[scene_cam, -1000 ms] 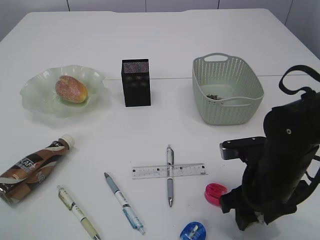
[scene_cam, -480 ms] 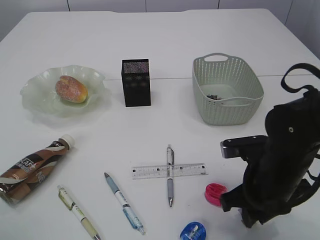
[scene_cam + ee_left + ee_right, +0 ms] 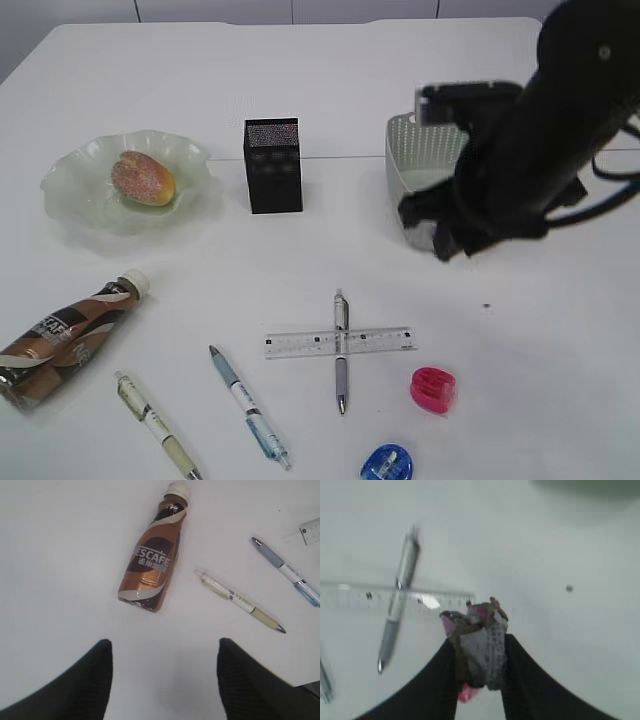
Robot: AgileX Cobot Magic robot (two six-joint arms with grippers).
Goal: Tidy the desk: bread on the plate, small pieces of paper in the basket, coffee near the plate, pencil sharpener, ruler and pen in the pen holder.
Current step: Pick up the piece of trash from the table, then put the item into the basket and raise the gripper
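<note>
The right gripper [image 3: 480, 652] has been lifted from the table's near right edge and carried toward the basket [image 3: 425, 150] at the far right, clamped on crumpled paper [image 3: 482, 645]; dropping it in seems next. The left gripper [image 3: 165, 677] hangs apart, empty, near the coffee [image 3: 152, 567].

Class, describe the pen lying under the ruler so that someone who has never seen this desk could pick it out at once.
Start at the black pen holder and come straight toward the near edge to the clear ruler. The grey pen crosses it at right angles; the other two pens lie further left, touching nothing.
</note>
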